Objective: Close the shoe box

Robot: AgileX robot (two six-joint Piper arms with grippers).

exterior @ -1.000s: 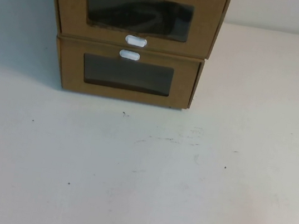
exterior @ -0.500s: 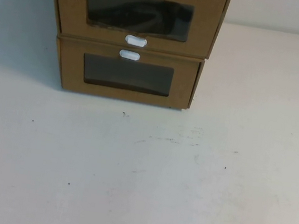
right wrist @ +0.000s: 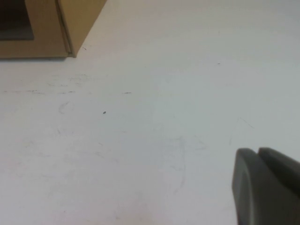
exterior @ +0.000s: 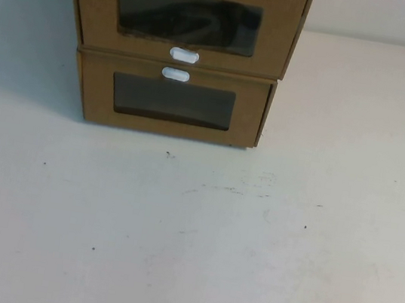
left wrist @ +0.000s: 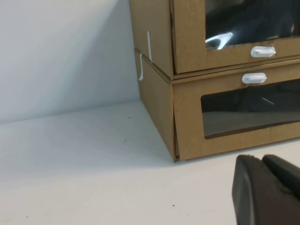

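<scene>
The shoe box (exterior: 180, 49) is the upper of two stacked brown cardboard drawer boxes at the table's far middle. Its clear window shows something dark inside, and its white pull tab (exterior: 184, 55) sits below the window. It also shows in the left wrist view (left wrist: 187, 51). Its drawer front stands about level with the box below; I cannot tell if a gap remains. My left gripper (left wrist: 261, 158) is shut and empty, low over the table in front of the boxes. My right gripper (right wrist: 258, 151) is shut and empty, over bare table to the boxes' right. Neither gripper shows in the high view.
The lower cardboard box (exterior: 172, 101) has its white tab (exterior: 175, 74) above its window and carries the shoe box. The white table (exterior: 189, 241) spreads wide in front of and beside the stack. A pale wall stands behind it.
</scene>
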